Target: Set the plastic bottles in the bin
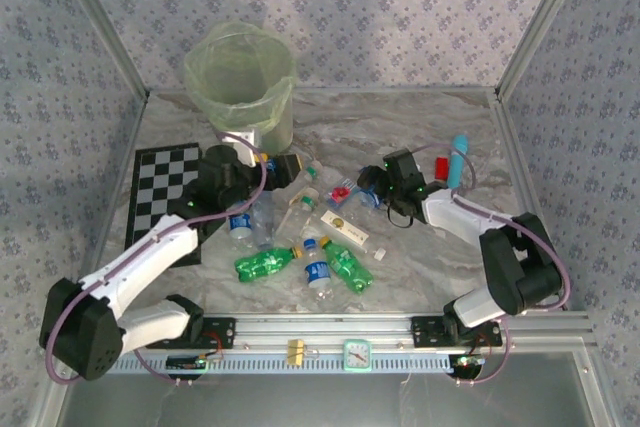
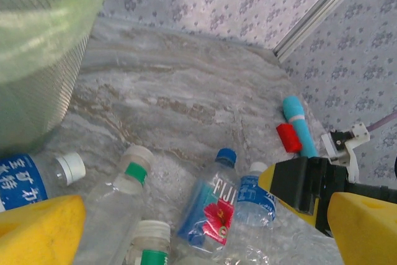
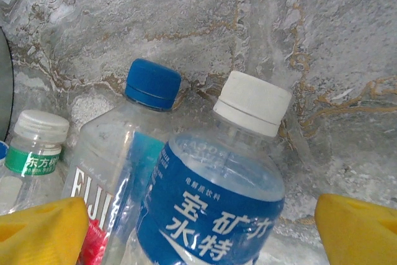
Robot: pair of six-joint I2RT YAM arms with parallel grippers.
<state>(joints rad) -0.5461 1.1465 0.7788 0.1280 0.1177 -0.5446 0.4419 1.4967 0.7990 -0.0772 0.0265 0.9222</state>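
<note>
Bottles [image 1: 265, 264] lie scattered on the table [image 1: 420, 127], well short of the bin [image 1: 240, 82]. Right gripper [image 3: 198, 228] stands open astride a white-capped bottle [image 3: 251, 103]; left gripper [image 2: 205, 228] hangs open above others. Grasping step, seemingly: next the right jaws must close squarely on it.

Bright even light, soft shadows, wrist views sharp up close

**Bottles centre, bin back left**

The bin [image 1: 240, 72] stands far left, just behind my left gripper [image 1: 290, 168]. Plastic bottles [image 1: 265, 263] lie scattered mid-table before it. My right gripper [image 1: 364, 187] sits over the heap's right edge, one bottle [image 3: 217, 203] between its pads [image 3: 37, 231]. Tube [image 1: 459, 157] and block [image 1: 441, 163] lie side by side, far right.
</note>
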